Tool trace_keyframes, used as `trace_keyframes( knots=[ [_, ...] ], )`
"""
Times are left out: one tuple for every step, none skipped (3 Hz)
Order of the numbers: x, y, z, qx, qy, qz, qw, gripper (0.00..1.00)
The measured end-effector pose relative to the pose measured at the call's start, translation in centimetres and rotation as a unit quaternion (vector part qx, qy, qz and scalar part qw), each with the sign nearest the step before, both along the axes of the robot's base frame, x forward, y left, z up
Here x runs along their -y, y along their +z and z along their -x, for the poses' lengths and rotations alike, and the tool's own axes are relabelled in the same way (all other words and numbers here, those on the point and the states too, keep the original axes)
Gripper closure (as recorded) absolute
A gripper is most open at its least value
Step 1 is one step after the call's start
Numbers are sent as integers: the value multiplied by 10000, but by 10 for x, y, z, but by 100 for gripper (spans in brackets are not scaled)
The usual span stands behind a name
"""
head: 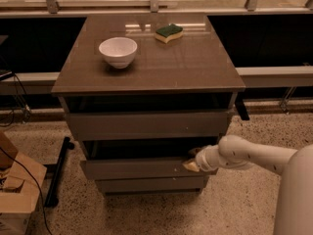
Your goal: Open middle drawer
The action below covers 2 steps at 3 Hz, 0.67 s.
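The middle drawer (142, 169) is the second of three flat, grey-brown fronts in the cabinet. It sits below the taller top drawer (146, 125) and above the narrow lowest drawer (149, 185). It stands a little way out, with a dark band of interior showing above its upper edge.

The hand (191, 164) is at the right end of that upper edge, at the lip where the front meets the dark gap. The white arm (249, 155) reaches in from the lower right. How far the hand is open, and whether it has hold of the edge, cannot be told from this view.

The front has no handle, so the only likely hold is that top lip, hooked from behind or pinched across its thickness. The panel looks rigid and smooth, so a light pinch may slide off. A hold seated deeper over the edge would be safer.

The drawer probably runs on rails and should move with a steady, level pull straight away from the cabinet. Because the hold is far to the right, an angled pull could skew the drawer and make it bind.

On the glossy surface (186, 67) a white bowl (118, 52) and a green sponge (168, 32) rest well apart. A hard jerk could shake them.
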<state>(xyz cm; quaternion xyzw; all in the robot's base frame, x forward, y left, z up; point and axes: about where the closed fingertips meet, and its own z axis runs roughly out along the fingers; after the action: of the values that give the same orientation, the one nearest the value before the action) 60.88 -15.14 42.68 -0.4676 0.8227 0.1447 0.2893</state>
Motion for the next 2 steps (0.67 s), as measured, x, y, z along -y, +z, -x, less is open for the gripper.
trace_keyframes(
  knots=[
    [0, 4, 0, 0, 0, 0, 10000, 69],
    [0, 4, 0, 0, 0, 0, 10000, 39]
  ],
)
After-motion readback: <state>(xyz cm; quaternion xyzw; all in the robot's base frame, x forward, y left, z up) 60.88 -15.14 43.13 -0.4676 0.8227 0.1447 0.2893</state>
